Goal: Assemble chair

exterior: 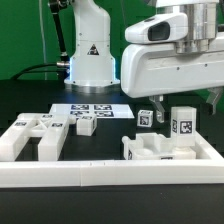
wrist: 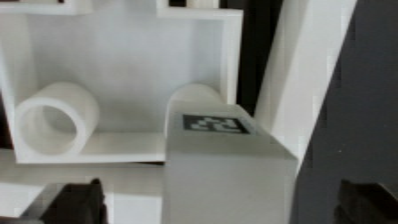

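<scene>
My gripper [exterior: 190, 104] hangs at the exterior view's right, over an upright white tagged chair block [exterior: 183, 122]. In the wrist view the block [wrist: 222, 140] runs down between my two dark fingertips [wrist: 75, 203], with a gap on each side, so my gripper [wrist: 217, 206] is open and straddles it. Behind the block lies a white open-frame chair part [wrist: 125, 30] with a short round tube [wrist: 63, 122] inside; it also shows in the exterior view [exterior: 160, 150]. A second upright tagged block [exterior: 146, 117] stands close by.
Blocky white chair parts [exterior: 30, 135] and a small tagged block [exterior: 87, 125] lie at the exterior view's left. The marker board [exterior: 85, 108] lies before the robot base [exterior: 90, 55]. A long white border rail [exterior: 110, 176] runs along the front.
</scene>
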`<state>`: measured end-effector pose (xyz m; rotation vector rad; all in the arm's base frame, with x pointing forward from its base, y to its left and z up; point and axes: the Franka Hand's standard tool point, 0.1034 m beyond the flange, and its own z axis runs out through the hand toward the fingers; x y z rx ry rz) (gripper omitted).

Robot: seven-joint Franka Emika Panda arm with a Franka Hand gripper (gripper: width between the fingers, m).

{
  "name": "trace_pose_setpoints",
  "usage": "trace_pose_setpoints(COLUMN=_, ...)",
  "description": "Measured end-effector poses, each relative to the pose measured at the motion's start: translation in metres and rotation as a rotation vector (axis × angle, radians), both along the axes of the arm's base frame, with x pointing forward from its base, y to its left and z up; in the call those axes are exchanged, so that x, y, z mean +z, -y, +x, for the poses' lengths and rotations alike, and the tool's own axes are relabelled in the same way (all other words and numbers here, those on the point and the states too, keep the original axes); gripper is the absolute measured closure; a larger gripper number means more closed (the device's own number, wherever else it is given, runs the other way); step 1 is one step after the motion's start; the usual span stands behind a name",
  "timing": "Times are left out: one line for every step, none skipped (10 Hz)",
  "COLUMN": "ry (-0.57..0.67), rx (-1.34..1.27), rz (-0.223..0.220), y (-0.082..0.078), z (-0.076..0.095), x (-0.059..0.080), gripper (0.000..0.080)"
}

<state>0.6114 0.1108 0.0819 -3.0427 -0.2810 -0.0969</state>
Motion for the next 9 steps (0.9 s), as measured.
trace_pose_setpoints(ry=0.006, rx=0.001, rz=0.001, y=-0.0009, z=0.001, x=0.0006, gripper=0.0151)
trace_pose_setpoints(ry=0.029, rx=0.011, rz=0.0, y=-0.0006, z=0.0046, x=0.0016, gripper=0.0278)
trace_pose_setpoints(ry=0.029, rx=0.01, rz=0.0, y=-0.0005, z=0.0044, x=0.0012, gripper=0.0414)
trace_pose_setpoints(ry=0.029, rx=0.006, rz=0.001, y=-0.0005, z=0.0044, x=0.0012, gripper=0.0414)
trace_pose_setpoints(ry=0.027, rx=-0.012, rz=0.002, y=-0.0006, z=0.0044, x=0.0011, gripper=0.0511)
trace_pose_setpoints(ry=0.027, rx=-0.012, rz=0.002, y=-0.0005, z=0.0044, x=0.0011, gripper=0.0511)
trace_pose_setpoints(ry=0.021, rx=-0.072, rz=0.007, y=-0.0007, z=0.0043, x=0.001, gripper=0.0511)
trace_pose_setpoints(ry=0.016, rx=-0.13, rz=0.011, y=-0.0008, z=0.0043, x=0.001, gripper=0.0511)
trace_pose_setpoints(ry=0.007, rx=-0.224, rz=0.021, y=-0.001, z=0.0043, x=0.0005, gripper=0.0511)
